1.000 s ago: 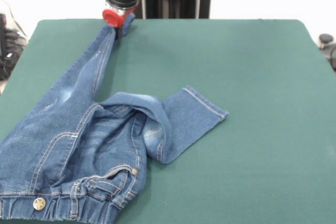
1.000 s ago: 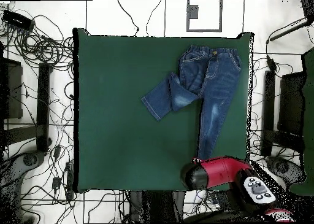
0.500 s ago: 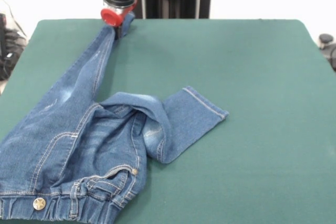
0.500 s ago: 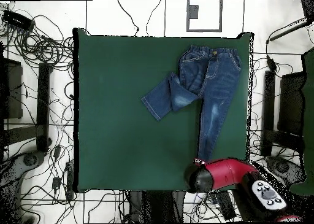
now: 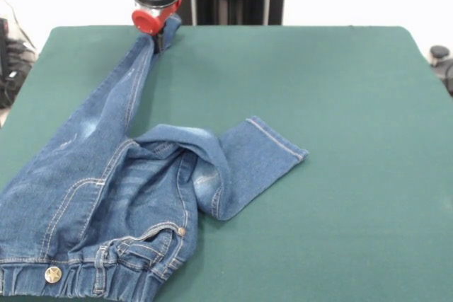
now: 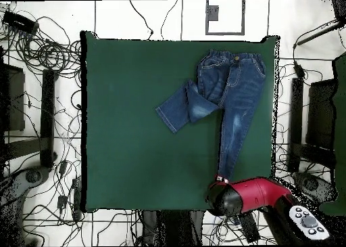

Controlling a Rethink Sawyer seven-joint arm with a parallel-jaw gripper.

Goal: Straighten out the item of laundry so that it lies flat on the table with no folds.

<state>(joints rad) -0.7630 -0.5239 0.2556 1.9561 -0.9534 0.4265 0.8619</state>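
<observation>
**Jeans stretched by one cuff, other leg folded**

Now we see the small blue denim jeans (image 5: pixel 106 189) lying on the dark green felt-covered table (image 5: pixel 340 104), waistband at one edge. One leg runs straight out to the red and black gripper (image 5: pixel 161 33), whose fingers are clenched on its cuff near the table's opposite edge. The other leg is folded over the thigh, its cuff pointing sideways across the felt.

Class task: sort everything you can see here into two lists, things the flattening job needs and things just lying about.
Needed for the job:
jeans
table
gripper at one leg's hem

Just lying about:
cables on the floor
black stands beside the table
</observation>
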